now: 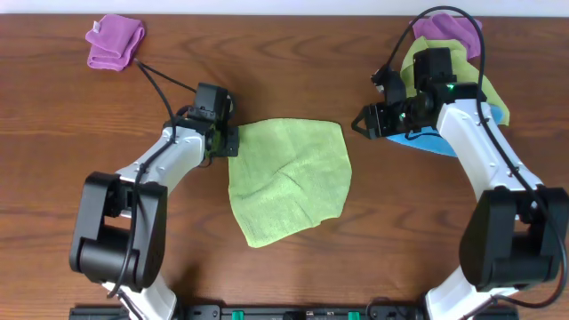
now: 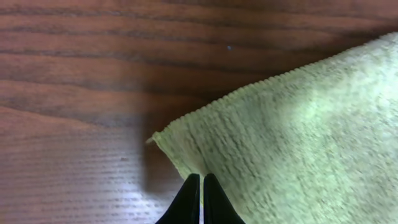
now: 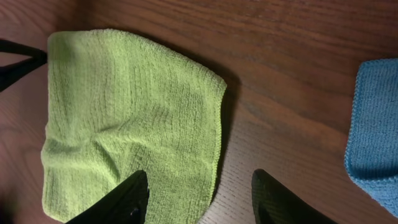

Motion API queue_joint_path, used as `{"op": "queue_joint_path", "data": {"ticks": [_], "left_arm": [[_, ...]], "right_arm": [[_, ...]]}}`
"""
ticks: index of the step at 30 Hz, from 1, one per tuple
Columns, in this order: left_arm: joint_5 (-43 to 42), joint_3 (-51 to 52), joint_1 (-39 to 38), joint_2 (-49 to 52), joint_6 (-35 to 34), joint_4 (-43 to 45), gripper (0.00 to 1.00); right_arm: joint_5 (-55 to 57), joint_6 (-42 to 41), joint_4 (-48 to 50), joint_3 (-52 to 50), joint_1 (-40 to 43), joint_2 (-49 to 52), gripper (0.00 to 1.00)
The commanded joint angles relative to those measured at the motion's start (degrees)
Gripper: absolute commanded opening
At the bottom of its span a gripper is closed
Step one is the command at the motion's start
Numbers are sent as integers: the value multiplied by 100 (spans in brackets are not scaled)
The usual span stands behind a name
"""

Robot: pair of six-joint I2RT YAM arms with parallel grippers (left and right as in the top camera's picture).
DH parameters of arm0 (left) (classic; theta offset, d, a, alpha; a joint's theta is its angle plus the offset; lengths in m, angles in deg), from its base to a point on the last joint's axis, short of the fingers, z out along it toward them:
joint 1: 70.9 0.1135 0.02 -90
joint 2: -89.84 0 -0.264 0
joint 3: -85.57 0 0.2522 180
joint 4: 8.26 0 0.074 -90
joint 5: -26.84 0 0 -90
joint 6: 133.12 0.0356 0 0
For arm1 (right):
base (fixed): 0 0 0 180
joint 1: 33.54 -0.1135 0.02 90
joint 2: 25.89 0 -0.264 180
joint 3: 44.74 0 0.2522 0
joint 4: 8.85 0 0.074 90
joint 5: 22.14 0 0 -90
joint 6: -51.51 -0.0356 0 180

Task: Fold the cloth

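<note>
Green cloth [image 1: 289, 178] is lying flat while we are pinching one corner in the left gripper [image 2: 201, 186], right gripper [image 3: 199, 205] hovering wide to take the next.

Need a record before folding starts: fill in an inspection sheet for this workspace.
Surface: wooden table, bare wood around the cloths.
Job's things: green cloth, spread at centre, creased, not yet folded.
Clutter: folded purple cloth far left; cloth pile of purple, green and blue far right.
Grippers: left gripper shut at the green cloth's corner; right gripper open above its edge.
Cables: black cables along both arms.
Surroundings: nothing seen.
</note>
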Motion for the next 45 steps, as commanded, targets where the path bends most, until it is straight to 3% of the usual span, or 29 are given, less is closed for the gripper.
{"op": "queue_joint_path", "data": {"ticks": [1, 9, 15, 23, 27, 34, 42, 45], "left_arm": [[179, -9, 11, 216, -28, 83, 6], [195, -9, 22, 452, -24, 525, 6], [1058, -9, 33, 920, 11, 1139, 6], [1506, -24, 487, 1075, 439, 2065, 6], [1403, -26, 896, 1073, 431, 2358, 6], [323, -26, 966, 1058, 424, 2339, 6], [348, -39, 909, 330, 378, 2435, 5], [944, -57, 909, -361, 251, 2400, 6]], "right_arm": [[-127, 63, -24, 42, 28, -52, 54], [-125, 61, -61, 44, 28, -52, 52], [94, 66, -164, 42, 26, -52, 50], [704, 68, -101, 42, 22, 2, 53], [734, 66, -4, 42, 20, 192, 53], [-48, 66, 251, 42, 17, 570, 58], [-109, 66, 350, 42, -17, 605, 54], [-131, 66, 426, 44, -101, 605, 56]]}}
